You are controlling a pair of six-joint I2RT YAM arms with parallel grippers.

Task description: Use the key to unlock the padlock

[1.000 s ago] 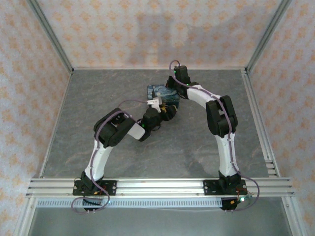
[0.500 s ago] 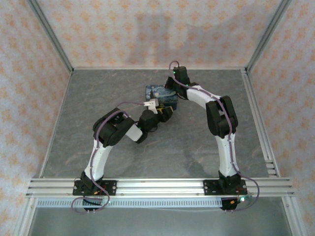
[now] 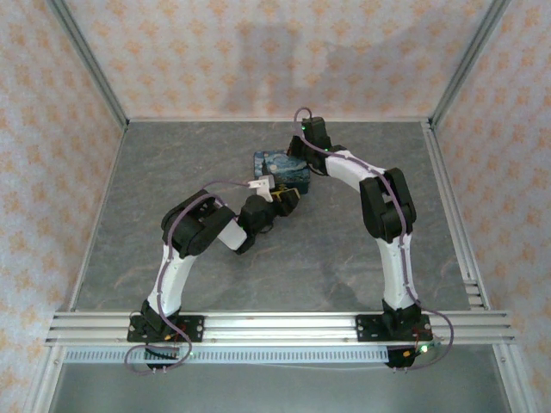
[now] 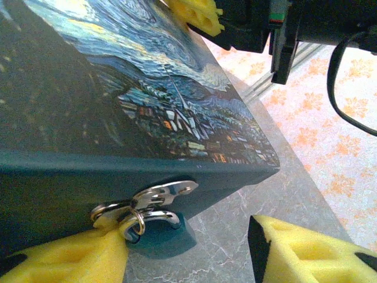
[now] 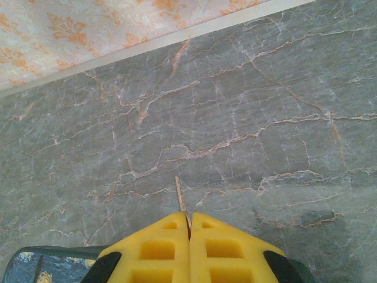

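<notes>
The dark blue starry-print tin [image 3: 281, 169] lies mid-table. On its front wall, the left wrist view shows a silver hasp [image 4: 166, 193] with a small teal padlock [image 4: 162, 239] hanging from it by a silver shackle. My left gripper [image 4: 188, 256] is open in front of that wall. Its left finger [image 4: 65, 259] touches the padlock and a small ring, and its right finger stands apart. My right gripper [image 5: 189, 229] is shut on the key [image 5: 179, 193], a thin pale strip seen edge-on, sticking out past the fingertips above the grey floor. It hovers over the tin's far side [image 3: 301, 160].
The grey marbled table [image 3: 362, 258] is ringed by patterned walls and metal rails. The right arm's yellow fingers [image 4: 200, 15] and black wrist hang over the tin's far edge in the left wrist view. Open floor lies to the right of the tin.
The left gripper and the tin have shifted slightly to the left. The right gripper has moved a little left along with them, still holding the key.
</notes>
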